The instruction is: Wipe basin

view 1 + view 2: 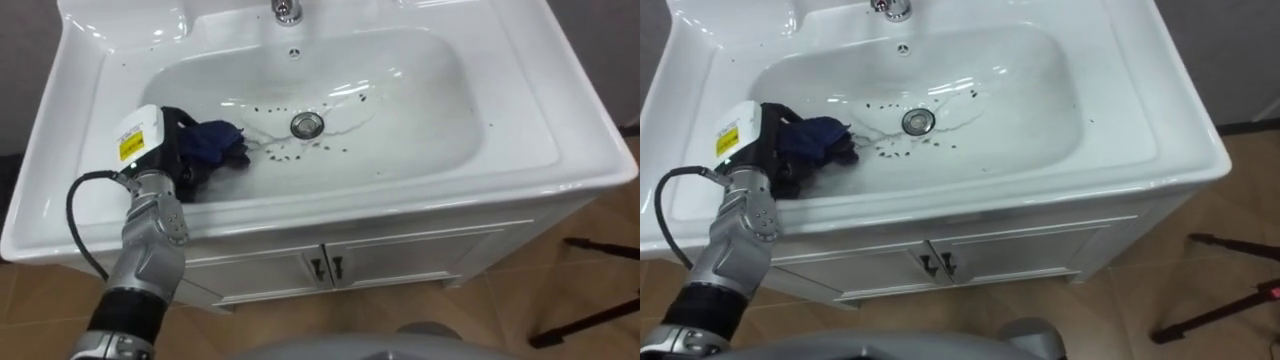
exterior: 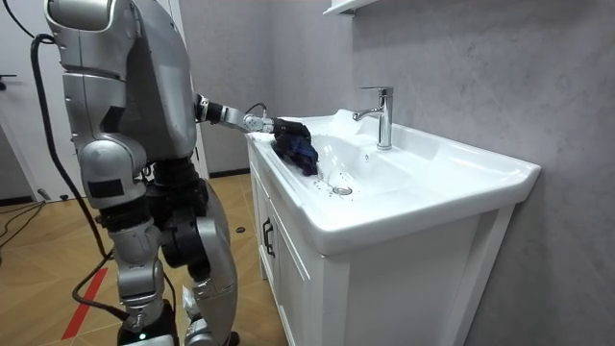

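**Inspector:** State of the working hand?

**Recorder:** The left hand (image 1: 172,150) is inside the basin (image 1: 420,90), on its left slope. Its fingers are curled into a dark blue cloth (image 1: 215,142) and bunch it against the porcelain.

**Inspector:** Where does the cloth lie from that hand?

**Recorder:** At 3 o'clock from the palm, touching the fingers. It is wadded, with its longer axis running roughly 9 to 3, toward the middle of the bowl.

**Inspector:** Which relation governs the next stroke?

**Recorder:** The drain (image 1: 307,124) lies at about 2 o'clock from the cloth, near but apart. Dark specks (image 1: 290,155) scatter round it, thickest at its 6 to 8 o'clock, with more at its 12 to 2. In my judgement the stroke should run toward 3 o'clock, through the specks, and the left arm is placed for it.

**Inspector:** Contents of the basin?

**Recorder:** 1 cloth, the specks and faint water streaks near the drain. The faucet (image 1: 287,10) stands on the rim at 12 o'clock. The cabinet (image 1: 400,260) below has 2 closed doors.

**Inspector:** Progress?

**Recorder:** Judged unfinished, as debris remains on the bowl's floor.
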Motion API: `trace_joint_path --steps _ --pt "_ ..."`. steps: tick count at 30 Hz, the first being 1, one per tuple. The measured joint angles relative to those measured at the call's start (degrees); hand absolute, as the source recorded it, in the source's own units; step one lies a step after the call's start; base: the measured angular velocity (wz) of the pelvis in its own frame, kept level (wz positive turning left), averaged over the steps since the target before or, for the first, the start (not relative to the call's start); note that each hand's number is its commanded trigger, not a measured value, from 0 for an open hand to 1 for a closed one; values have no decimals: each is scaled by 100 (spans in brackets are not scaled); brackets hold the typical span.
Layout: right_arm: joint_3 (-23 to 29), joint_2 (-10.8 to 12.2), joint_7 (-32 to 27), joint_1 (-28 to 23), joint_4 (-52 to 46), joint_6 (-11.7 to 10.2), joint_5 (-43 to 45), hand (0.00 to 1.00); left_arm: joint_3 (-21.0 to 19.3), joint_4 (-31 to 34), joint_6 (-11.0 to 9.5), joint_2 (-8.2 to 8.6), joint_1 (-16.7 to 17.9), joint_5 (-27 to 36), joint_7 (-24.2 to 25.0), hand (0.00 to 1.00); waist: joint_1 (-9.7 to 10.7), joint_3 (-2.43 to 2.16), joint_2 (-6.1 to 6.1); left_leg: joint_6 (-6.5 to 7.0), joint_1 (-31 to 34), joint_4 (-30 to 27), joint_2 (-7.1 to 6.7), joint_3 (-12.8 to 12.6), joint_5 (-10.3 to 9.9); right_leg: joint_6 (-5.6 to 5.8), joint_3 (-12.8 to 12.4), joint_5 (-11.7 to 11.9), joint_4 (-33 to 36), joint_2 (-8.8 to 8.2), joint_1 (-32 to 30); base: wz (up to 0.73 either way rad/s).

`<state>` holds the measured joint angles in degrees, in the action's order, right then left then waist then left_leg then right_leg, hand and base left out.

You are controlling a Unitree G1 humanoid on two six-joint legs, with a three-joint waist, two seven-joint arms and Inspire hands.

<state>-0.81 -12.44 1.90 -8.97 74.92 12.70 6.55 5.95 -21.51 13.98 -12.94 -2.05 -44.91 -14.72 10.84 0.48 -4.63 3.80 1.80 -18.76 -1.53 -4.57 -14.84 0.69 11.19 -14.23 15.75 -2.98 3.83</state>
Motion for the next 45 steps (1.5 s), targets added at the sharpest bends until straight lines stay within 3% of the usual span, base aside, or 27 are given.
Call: trace_joint_path --steps 7,9,14,21,29,36,40,45 --pt "-8 -44 -28 3 1 -11 -8 0 5 -567 -10 -20 -392 -95 164 100 103 23 -86 0 3 3 4 -18 0 0 -29 0 -3 1 -22 -1" --pt "-4 -76 -41 -2 -61 -11 -14 0 12 -795 -18 -40 -493 -99 165 100 147 9 -121 1 53 12 4 -49 4 -1 -68 -1 15 -2 -94 -6" --pt "-8 -125 67 -37 -158 -6 51 0 11 -1131 -32 -61 -617 -93 201 100 127 17 -107 0 65 40 36 -231 2 0 -236 -3 70 11 -202 -16" --pt "13 -156 37 3 -342 -12 51 0 103 -2056 -80 -140 -1413 -94 301 100 172 45 -42 9 293 -109 68 -343 -6 -14 -329 -66 312 6 -528 -6" --pt "97 -342 -48 237 -356 -100 55 0 110 -2802 -300 -218 -2046 -61 279 100 326 22 -128 31 819 -487 100 -514 -18 -54 -320 -199 835 -80 -1178 1" --pt "26 -371 -100 513 -333 -132 15 0 338 -3451 -378 -279 -2511 401 66 100 376 76 -101 28 1105 -605 101 -642 -7 -115 -364 -329 1328 -212 -1690 -5" --pt "-46 -365 -154 711 -69 -140 -90 0 339 -3647 -534 -295 -2660 961 2 100 465 97 -76 12 1204 -623 95 -658 5 -141 -370 -370 1446 -223 -1801 0" --pt "-131 -369 -180 832 60 -168 -301 0 348 -3760 -718 -297 -2817 1184 -121 100 475 121 -44 -7 1372 -657 94 -679 19 -160 -385 -401 1552 -247 -2004 0"
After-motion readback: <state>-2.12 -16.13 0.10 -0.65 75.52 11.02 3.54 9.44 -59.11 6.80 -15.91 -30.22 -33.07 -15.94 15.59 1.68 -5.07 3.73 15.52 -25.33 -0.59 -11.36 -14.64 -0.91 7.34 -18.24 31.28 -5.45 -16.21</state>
